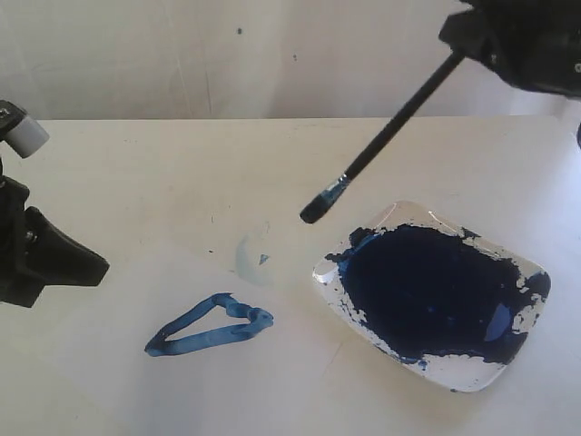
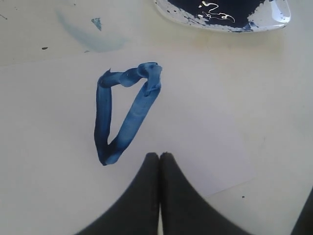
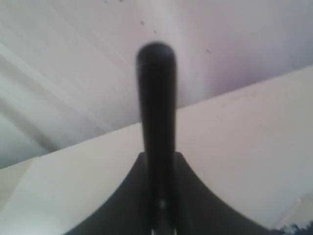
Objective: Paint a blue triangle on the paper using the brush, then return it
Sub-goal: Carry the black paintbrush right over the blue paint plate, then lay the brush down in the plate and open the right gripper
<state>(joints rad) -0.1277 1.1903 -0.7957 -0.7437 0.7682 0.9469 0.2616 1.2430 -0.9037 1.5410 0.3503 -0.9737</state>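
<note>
A blue triangle (image 1: 211, 326) in thick uneven strokes lies on the off-white paper (image 1: 127, 300); the left wrist view shows the same triangle (image 2: 124, 110) on the paper (image 2: 195, 142). My right gripper (image 1: 472, 41) is shut on the black handle of the brush (image 1: 390, 132), which slants down through the air with its blue-stained tip (image 1: 315, 211) above the table, left of the paint tray. In the right wrist view the brush handle (image 3: 156, 98) sticks out between the gripper (image 3: 157, 159). My left gripper (image 2: 160, 156) is shut and empty, hovering just beside the triangle.
A clear tray (image 1: 517, 359) holding a pool of dark navy paint (image 1: 427, 291) sits at the right. A faint pale-blue smudge (image 1: 252, 259) marks the table above the triangle. The left arm's body (image 1: 36, 250) stands at the left edge. A wall rises behind the table.
</note>
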